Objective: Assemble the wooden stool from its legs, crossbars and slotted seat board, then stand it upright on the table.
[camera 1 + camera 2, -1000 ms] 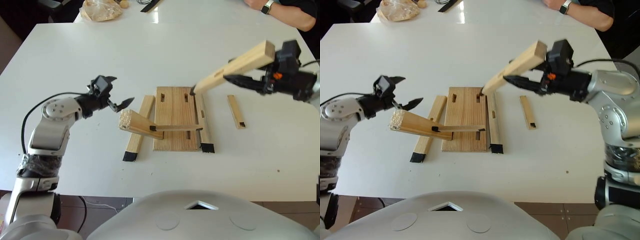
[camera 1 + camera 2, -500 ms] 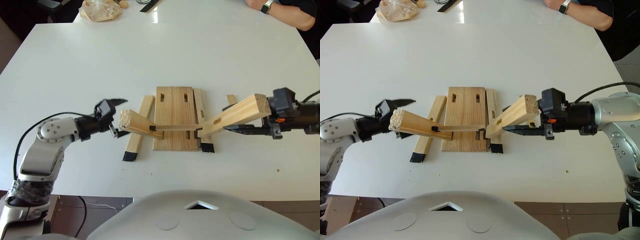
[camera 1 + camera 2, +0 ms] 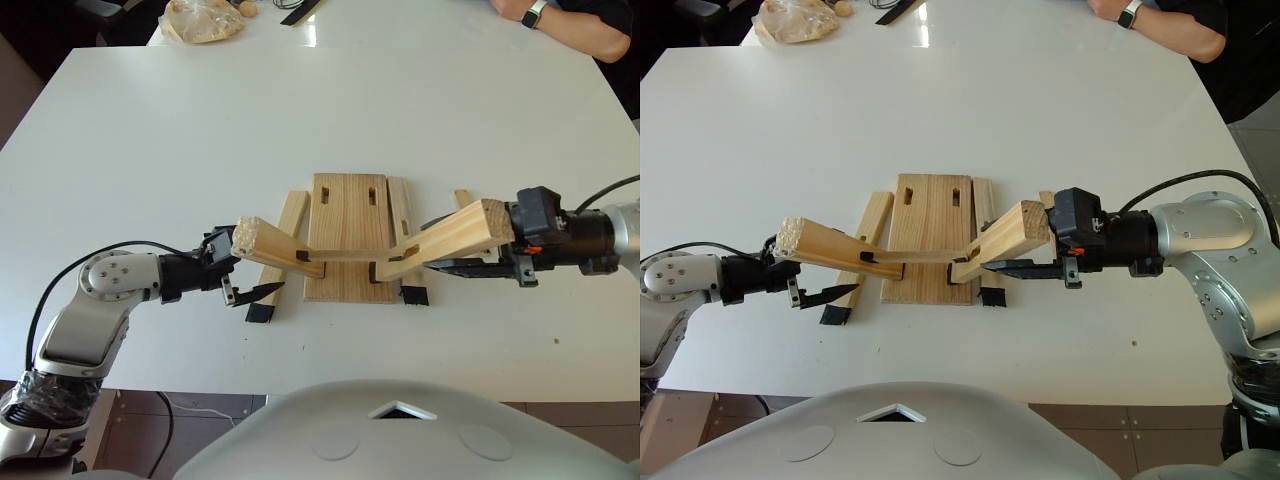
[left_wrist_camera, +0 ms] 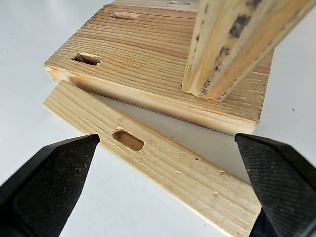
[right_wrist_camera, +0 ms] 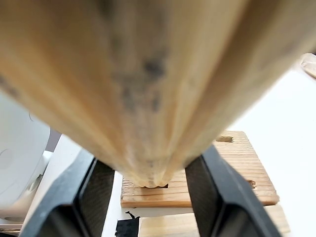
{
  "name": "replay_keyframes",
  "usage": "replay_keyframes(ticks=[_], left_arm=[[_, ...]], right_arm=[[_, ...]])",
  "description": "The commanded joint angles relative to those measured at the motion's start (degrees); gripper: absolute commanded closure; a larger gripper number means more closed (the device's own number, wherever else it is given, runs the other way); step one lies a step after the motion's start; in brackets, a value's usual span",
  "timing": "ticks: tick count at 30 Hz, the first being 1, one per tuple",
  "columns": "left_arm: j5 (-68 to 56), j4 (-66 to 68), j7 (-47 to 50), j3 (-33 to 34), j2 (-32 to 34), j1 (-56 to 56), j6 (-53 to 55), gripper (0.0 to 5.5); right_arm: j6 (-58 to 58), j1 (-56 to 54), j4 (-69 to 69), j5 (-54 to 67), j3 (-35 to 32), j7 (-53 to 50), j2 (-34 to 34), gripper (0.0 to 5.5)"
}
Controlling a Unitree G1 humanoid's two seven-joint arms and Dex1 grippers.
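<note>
Jaws: L gripper [image 3: 250, 292] spread wide, nothing held, just beside raised pale wooden leg [image 3: 275, 250]. R gripper [image 3: 436, 244] pinched on second pale wooden leg [image 3: 455, 233], tilted over slotted wooden seat board [image 3: 345, 215], laid flat mid glossy white table [image 3: 300, 110]. Crumpled tan bag [image 3: 203, 20] at far edge.

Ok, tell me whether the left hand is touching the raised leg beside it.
Apart. The left wrist view shows the left hand open, both fingers clear of the raised leg, with seat board visible between.
</note>
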Motion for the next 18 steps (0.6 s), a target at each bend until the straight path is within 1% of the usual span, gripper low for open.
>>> replay_keyframes(ticks=[1,6,11,18], left_arm=[[0.91,-0.41,-0.48,-0.98,0.26,-0.43,-0.64,0.40],[1.09,-0.56,-0.30,-1.32,0.13,-0.27,-0.84,0.40],[1.10,-0.97,0.55,-1.52,-0.46,-0.09,-0.93,0.40],[1.02,-2.03,1.91,-2.10,-1.21,-0.07,-0.37,0.40]], right_arm=[[-1.53,-1.14,1.32,-1.83,0.87,-0.23,0.41,3.49],[-2.69,-1.17,3.49,-2.85,1.05,0.28,0.17,3.49],[-0.50,-0.36,4.52,-0.01,-0.50,0.43,-0.56,3.49],[-3.34,3.49,3.78,-3.63,1.52,4.74,-4.26,3.49]])
